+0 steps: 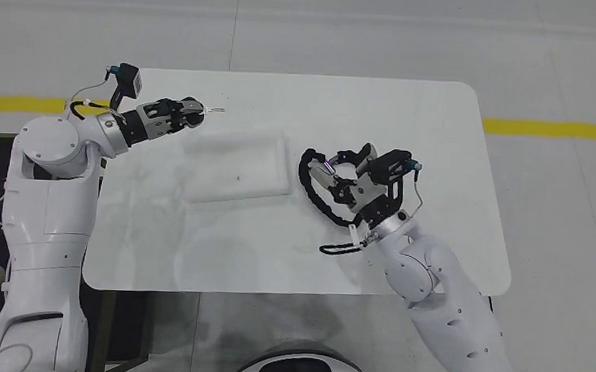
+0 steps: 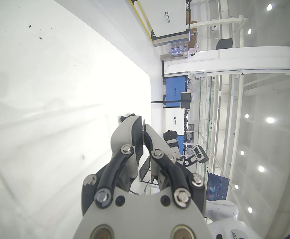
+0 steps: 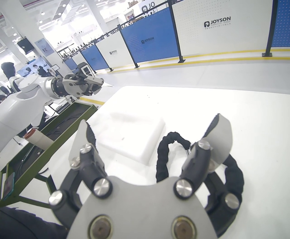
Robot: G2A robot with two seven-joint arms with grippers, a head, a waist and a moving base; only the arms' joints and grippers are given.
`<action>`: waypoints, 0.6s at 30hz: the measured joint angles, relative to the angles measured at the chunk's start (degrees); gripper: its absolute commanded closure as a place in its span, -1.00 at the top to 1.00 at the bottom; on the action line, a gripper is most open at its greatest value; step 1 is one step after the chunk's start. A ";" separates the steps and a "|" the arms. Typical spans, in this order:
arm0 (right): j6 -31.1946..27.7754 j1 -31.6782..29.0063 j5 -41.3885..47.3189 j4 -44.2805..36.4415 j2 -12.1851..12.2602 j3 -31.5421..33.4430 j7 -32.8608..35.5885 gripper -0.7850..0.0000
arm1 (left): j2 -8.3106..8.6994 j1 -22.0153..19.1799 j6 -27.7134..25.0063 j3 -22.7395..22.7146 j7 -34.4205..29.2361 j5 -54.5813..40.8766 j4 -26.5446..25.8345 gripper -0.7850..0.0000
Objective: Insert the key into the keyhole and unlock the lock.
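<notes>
A black fabric-sleeved cable lock (image 1: pixel 311 190) lies looped on the white table (image 1: pixel 451 123), right of centre. My right gripper (image 1: pixel 341 166) hangs open well above the table. In the right wrist view the lock's loop (image 3: pixel 168 147) curves between that gripper's (image 3: pixel 151 123) spread fingers, and a small metal part shows by one finger; the keyhole is hidden. My left gripper (image 1: pixel 195 110) is held above the table's far left corner, shut on a thin metal key (image 1: pixel 214 110) that sticks out from its tips. The left wrist view shows the key's edge (image 2: pixel 143 134) pinched between the pads.
A flat white foam block (image 1: pixel 237 166) lies on the table between the two arms, next to the lock. A green-framed cart (image 3: pixel 56 140) with a paper roll stands beside the table's left side.
</notes>
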 measured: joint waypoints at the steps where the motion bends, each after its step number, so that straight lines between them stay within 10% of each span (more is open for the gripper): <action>1: 0.02 0.00 0.00 0.00 0.00 0.00 -0.02 1.00 | 0.00 0.00 0.00 0.00 0.00 0.00 0.00 -1.00; 8: -1.76 -1.01 0.42 -1.20 0.01 -1.05 1.47 1.00 | 0.00 0.00 0.00 0.00 0.00 0.00 0.00 -1.00; 18: -32.14 19.56 -3.96 13.93 -1.40 -5.96 25.27 1.00 | 0.00 0.00 0.00 0.00 0.00 0.00 0.00 -1.00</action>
